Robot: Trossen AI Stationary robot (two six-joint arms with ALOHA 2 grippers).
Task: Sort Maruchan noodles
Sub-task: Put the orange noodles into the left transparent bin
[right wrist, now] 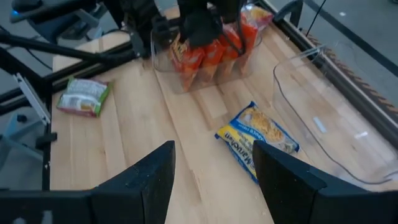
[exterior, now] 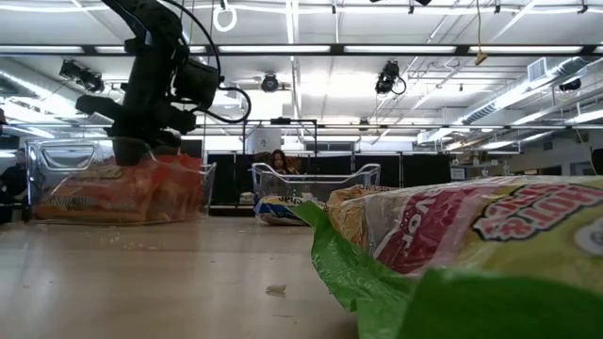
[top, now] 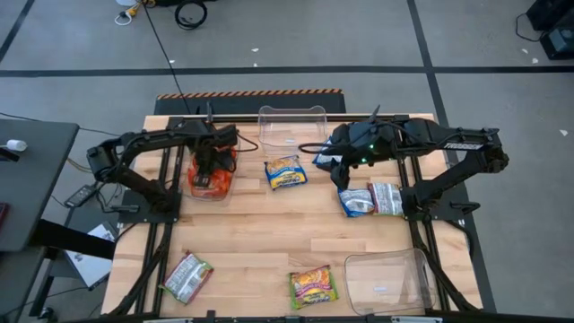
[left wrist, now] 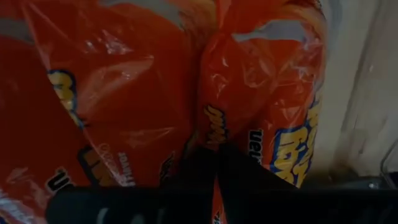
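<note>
Several orange-red noodle packets [top: 212, 182] stand on edge in a clear tray [top: 194, 188] at the table's left. My left gripper [top: 213, 161] reaches down into that tray, its fingers nearly together among the packets [left wrist: 124, 93]. My right gripper [right wrist: 211, 180] is open and holds nothing, hovering over the table's middle right [top: 334, 166] beside a blue-and-yellow packet [right wrist: 256, 140] that lies flat on the wood. Two more packets [top: 357, 202] [top: 387, 197] lie below the right arm. A silver-white packet [top: 186, 276] and a yellow-green packet [top: 312, 287] lie near the near edge. My left gripper comes from above, pointing down into the tray, with a thin orange strip of a packet [left wrist: 215, 194] showing between its two fingers [left wrist: 245, 177]. The packets around it stand upright, resting on the tray's floor. The fingers hide which part of the packet they hold.
An empty clear tray [top: 291, 126] sits at the far edge, another [top: 390, 280] at the near right corner. In the low view the yellow-green packet [exterior: 471, 254] fills the foreground. A person [exterior: 280, 160] shows far behind the table. Bare wood lies in the table's middle.
</note>
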